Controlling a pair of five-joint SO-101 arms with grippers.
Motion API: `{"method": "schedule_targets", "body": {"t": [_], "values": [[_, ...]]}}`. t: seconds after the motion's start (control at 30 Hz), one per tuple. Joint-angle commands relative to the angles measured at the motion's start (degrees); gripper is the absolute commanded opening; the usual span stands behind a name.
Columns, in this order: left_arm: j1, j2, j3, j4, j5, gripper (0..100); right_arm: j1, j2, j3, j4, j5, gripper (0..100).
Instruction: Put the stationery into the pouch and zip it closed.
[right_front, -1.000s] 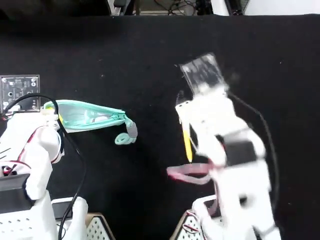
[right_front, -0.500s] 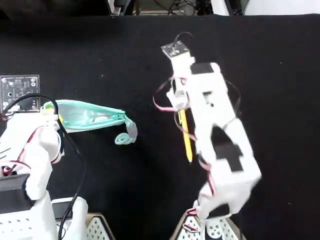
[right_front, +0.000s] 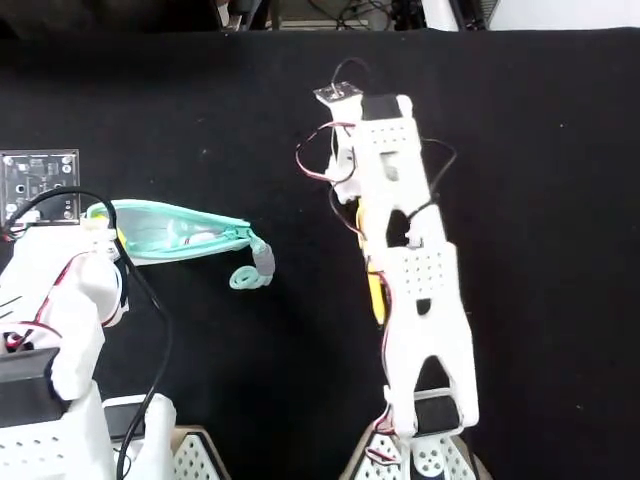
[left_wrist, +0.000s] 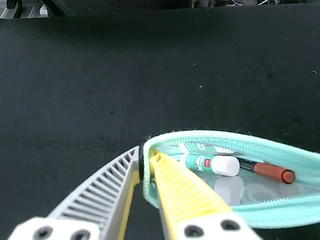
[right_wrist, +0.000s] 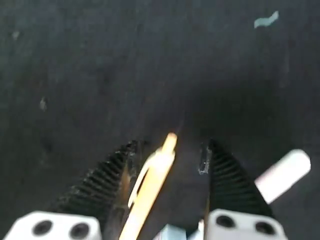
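On the desk (right_front: 550, 150), high view: pouch (right_front: 175, 232) lies left, pencil (right_front: 375, 295) under right arm (right_front: 420, 290). Left wrist: left tool (left_wrist: 145, 152) pinches open pouch's rim; pen (left_wrist: 265, 171) inside. Right wrist: right tool (right_wrist: 169, 147) spread wide astride pencil, gripping nothing.

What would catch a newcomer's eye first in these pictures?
The white right arm lies stretched up the middle of the black table, the right gripper open astride a yellow pencil. By the left arm lies an open mint pouch holding a glue stick and a pen, its end pinched in the left gripper.
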Motion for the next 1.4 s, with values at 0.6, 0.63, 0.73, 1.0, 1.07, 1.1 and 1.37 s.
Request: {"method": "schedule_targets", "body": {"t": [0.6,0.63,0.73,1.0,1.07,1.1,1.37], "values": [[1.1,1.49,4.44,0.26,-0.44,3,5.01,-8.84,1.54,2.37,-0.44,1.2],[1.1,1.49,4.44,0.26,-0.44,3,4.48,-11.56,4.97,2.37,-0.44,1.2],[1.1,1.49,4.44,0.26,-0.44,3,1.67,-19.74,17.63,2.11,-0.44,1.2],[1.1,1.49,4.44,0.26,-0.44,3,-5.45,-45.76,62.46,-16.35,-1.23,1.2],[1.1,1.49,4.44,0.26,-0.44,3,-6.95,-53.23,76.0,-24.26,-1.23,1.2],[1.1,1.49,4.44,0.18,-0.44,3,-7.21,-56.92,81.98,-28.04,-1.23,1.2],[1.1,1.49,4.44,0.18,-0.44,3,-9.32,-75.03,106.07,-35.34,3.78,3.4]]}}
